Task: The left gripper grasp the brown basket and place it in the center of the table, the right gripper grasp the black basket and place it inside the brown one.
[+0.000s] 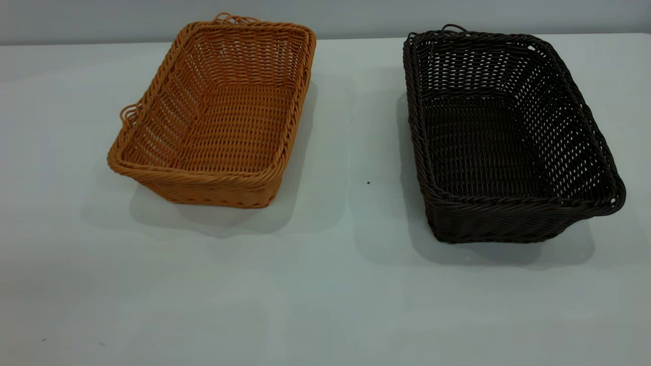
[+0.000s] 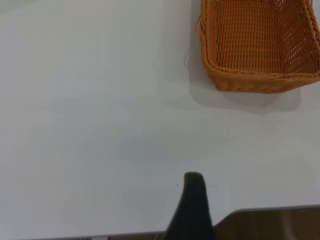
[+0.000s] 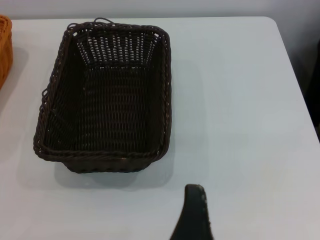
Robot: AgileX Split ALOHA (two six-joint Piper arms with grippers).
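A wide, pale grey-white table (image 1: 325, 284) fills the exterior view, with a plain grey wall along its far edge; two woven wicker baskets stand on it, both upright and empty. The brown basket (image 1: 213, 114) sits on the left half of the table, turned at a slight angle, with small loop handles at its far end and left side; the black basket (image 1: 501, 137) sits on the right half, well apart from the brown one, with a strip of bare table and a tiny dark speck (image 1: 368, 182) between them. Neither arm appears in the exterior view.

In the left wrist view, a single dark fingertip of the left gripper (image 2: 192, 207) shows near the table's edge, hanging over bare surface, well short of the brown basket (image 2: 257, 47); it holds nothing, and how far its fingers are spread cannot be told. In the right wrist view, one dark fingertip of the right gripper (image 3: 194, 212) shows over bare table, near the closest end of the black basket (image 3: 105, 100) but apart from it; it grips nothing, and its opening cannot be told either; a sliver of the brown basket (image 3: 4, 47) shows beyond.
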